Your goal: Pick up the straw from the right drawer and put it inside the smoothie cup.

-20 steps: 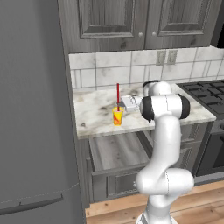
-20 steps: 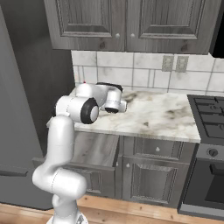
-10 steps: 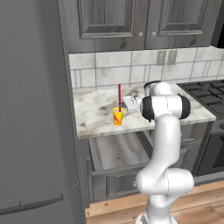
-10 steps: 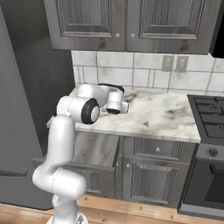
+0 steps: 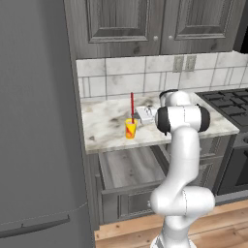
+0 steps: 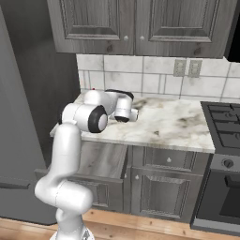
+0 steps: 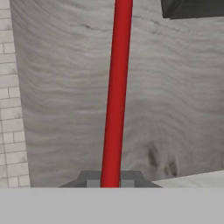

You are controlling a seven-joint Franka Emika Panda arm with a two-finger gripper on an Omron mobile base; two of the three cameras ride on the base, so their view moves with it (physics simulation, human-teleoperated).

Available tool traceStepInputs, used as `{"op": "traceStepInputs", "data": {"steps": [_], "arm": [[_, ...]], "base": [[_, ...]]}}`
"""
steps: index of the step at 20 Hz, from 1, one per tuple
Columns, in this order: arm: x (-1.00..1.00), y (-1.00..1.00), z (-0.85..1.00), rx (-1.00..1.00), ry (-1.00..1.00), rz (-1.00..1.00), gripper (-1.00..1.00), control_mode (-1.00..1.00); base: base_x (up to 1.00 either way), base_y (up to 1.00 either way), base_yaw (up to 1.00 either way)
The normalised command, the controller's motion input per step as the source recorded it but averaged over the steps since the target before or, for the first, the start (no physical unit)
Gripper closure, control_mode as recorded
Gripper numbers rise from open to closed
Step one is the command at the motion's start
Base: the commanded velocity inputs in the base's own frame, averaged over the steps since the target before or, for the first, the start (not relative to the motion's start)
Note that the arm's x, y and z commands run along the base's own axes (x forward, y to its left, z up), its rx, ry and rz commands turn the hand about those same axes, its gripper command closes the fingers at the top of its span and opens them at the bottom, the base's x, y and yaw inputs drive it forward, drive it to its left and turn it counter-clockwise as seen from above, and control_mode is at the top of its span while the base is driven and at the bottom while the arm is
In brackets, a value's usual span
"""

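From my seat the straw [image 5: 131,105] stands upright with its lower end down inside the smoothie cup [image 5: 130,129] and most of its red length rising above the rim. The cup – small, yellow, with a red-orange mark on its side – sits on the marble counter [image 5: 104,127], towards the front edge. In the hand view the straw [image 7: 116,94] runs as one straight red bar up the middle of the picture, and at the bottom the gripper [image 7: 110,178] has its two dark tips pressed against it from either side, so I read the jaws as closed on the straw. In the left base view the hand [image 5: 145,113] reaches in from the cup's right, above the counter top. Below the counter the right drawer [image 5: 127,166] stands pulled out, its lighter grey floor showing (I can make out nothing lying in it). The tiled backsplash [image 5: 114,83] runs behind the counter, and the stove [image 5: 224,99] is off to the right.
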Motion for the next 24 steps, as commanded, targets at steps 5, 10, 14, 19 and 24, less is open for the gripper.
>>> {"op": "traceStepInputs", "data": {"steps": [5, 10, 14, 19, 24], "arm": [[0.06, 0.0, -0.11, 0.0, -0.03, 0.0, 1.0, -1.0], [0.0, 0.0, -0.14, 0.0, -0.05, 0.0, 1.0, -1.0], [0.0, 0.0, -0.17, 0.0, -0.06, 0.0, 1.0, -1.0], [0.0, 0.01, -0.16, 0.0, -0.07, 0.0, 1.0, -1.0], [0.0, 0.05, -0.12, 0.0, -0.06, 0.0, -1.0, -1.0]], "base": [[0.0, 0.0, 0.0], [0.0, 0.0, 0.0], [0.0, 0.0, 0.0], [0.0, 0.0, 0.0], [0.0, 0.0, 0.0]]}}
